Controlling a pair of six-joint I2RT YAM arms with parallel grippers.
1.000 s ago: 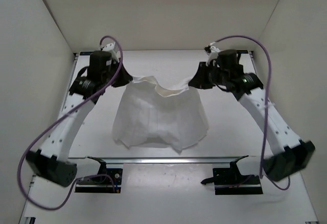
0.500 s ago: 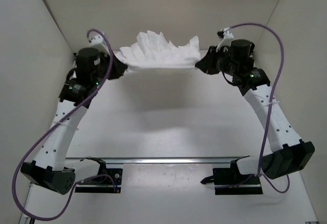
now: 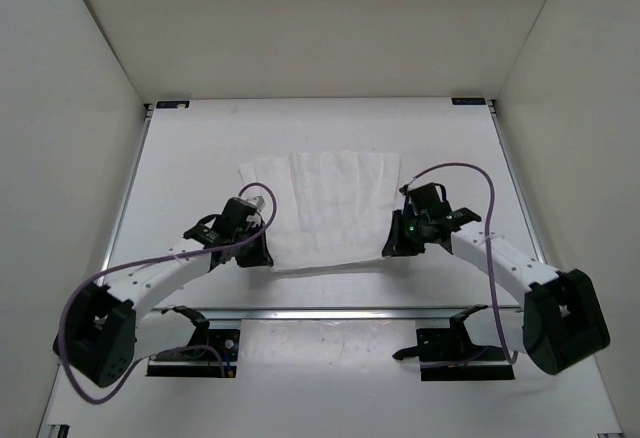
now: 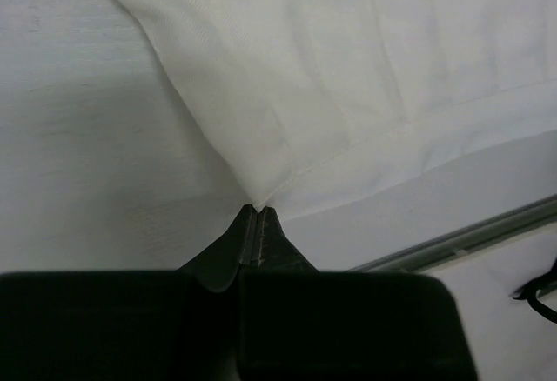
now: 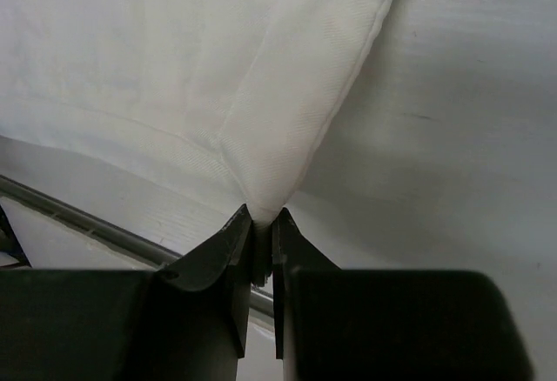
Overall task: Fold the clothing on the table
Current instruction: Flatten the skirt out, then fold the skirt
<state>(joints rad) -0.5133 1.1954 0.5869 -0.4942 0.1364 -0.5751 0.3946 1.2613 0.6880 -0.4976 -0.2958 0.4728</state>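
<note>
Both arms have dropped and drawn back toward the near rail since half a second ago. Then the clothing [image 3: 330, 208] hung bunched between them over the far end of the table [image 3: 200, 148]. It now lies spread on the surface at mid-table, roughly rectangular, with parallel creases running from near to far.

Left gripper [image 3: 265, 256]: low over the table at the garment's near-left corner. In the wrist view its jaws [image 4: 258, 211] are pressed together on the corner tip of the fabric [image 4: 348, 76], which fans out from the pinch point.

Right gripper [image 3: 388, 248]: low at the near-right corner. In its wrist view the fingers [image 5: 261, 217] are clamped on a narrow fold of cloth [image 5: 174, 50] beside the hemmed edge, with only that fold between them.

The near hem lies just short of the metal rail [image 3: 330, 311] and roughly parallel to it. The rail crosses the lower part of both wrist views [image 4: 470, 237] [image 5: 78, 216].

Purple cables [image 3: 460, 170] loop along each arm.
</note>
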